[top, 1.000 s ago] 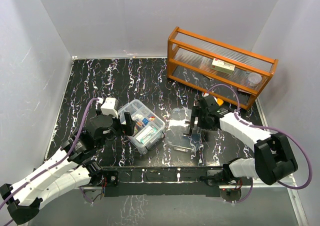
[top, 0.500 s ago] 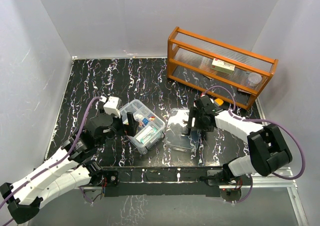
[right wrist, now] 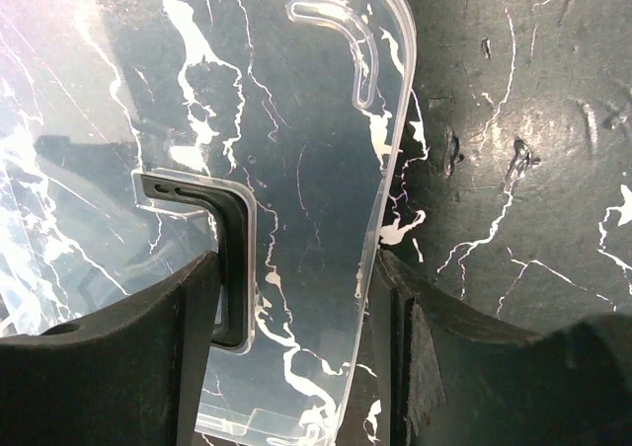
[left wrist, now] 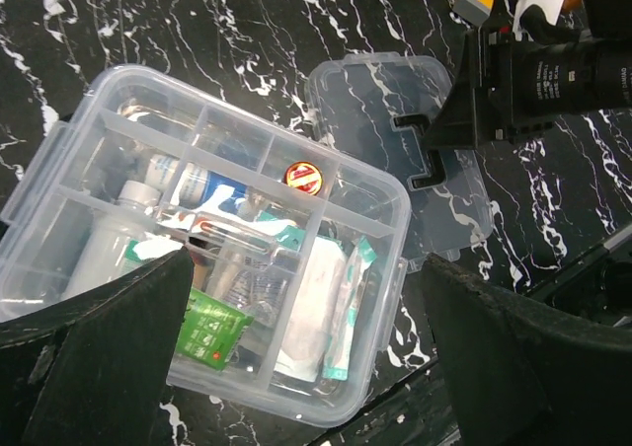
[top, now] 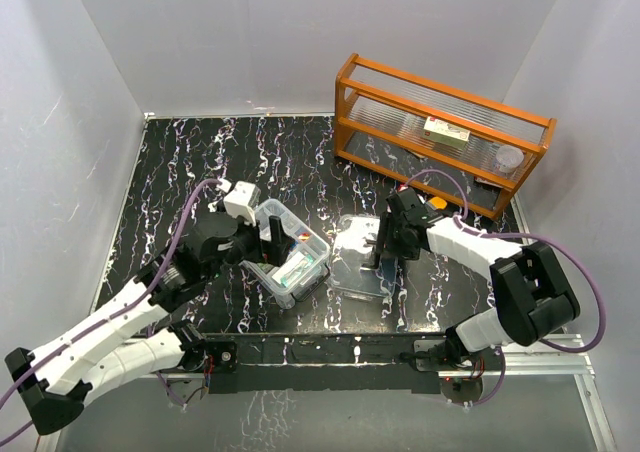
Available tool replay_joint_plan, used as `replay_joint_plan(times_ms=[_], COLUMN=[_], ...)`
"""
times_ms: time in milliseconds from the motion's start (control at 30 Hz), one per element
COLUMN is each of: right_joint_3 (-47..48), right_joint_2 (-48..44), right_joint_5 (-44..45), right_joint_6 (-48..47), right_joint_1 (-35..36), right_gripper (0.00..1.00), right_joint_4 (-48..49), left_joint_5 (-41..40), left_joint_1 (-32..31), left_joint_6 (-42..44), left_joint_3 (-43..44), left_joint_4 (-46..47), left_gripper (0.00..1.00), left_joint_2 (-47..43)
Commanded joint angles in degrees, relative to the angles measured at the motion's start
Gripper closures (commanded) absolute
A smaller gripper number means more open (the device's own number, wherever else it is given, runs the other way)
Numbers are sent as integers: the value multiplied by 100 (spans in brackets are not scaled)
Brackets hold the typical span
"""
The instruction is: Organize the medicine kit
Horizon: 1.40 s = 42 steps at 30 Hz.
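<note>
Left gripper (left wrist: 306, 268) hangs over the medicine kit (left wrist: 390, 278), jaws spread wide, holding nothing. The kit sits open at table centre-left, its tray full. Its clear lid (right wrist: 296, 170) lies flat just to the right. Right gripper (right wrist: 291, 298) straddles the lid's dark handle (right wrist: 235, 268) and near edge; a pinch cannot be confirmed. Orange rack (top: 346, 97) stands back right.

Orange wooden rack (top: 445, 90) at back right of black marbled table (top: 230, 157), small box (top: 446, 132) inside
</note>
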Motion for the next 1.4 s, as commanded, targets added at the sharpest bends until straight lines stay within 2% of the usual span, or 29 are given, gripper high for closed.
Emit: replay_joint_plan(times_ms=[0, 633, 867, 1133, 1367], right_joint_3=[-54, -258, 42, 584, 899], right_joint_2=[-254, -2064, -2755, -3316, -3478], right_joint_5=[34, 452, 407, 494, 194], right_joint_6=[64, -30, -66, 50, 83], right_joint_1=[-64, -363, -368, -370, -369], right_gripper=[54, 56, 56, 56, 56], right_joint_4=[88, -463, -1120, -1737, -1857], left_joint_5=[375, 1393, 1825, 2336, 3262], left_joint_1=[-16, -11, -9, -9, 22], left_joint_6=[-146, -837, -1002, -1453, -1665], left_joint_3=[355, 980, 1384, 2236, 2396], left_joint_4=[158, 727, 740, 557, 1178], left_gripper=[1, 1, 2, 4, 6], left_joint_2=[372, 1872, 2531, 3808, 4242])
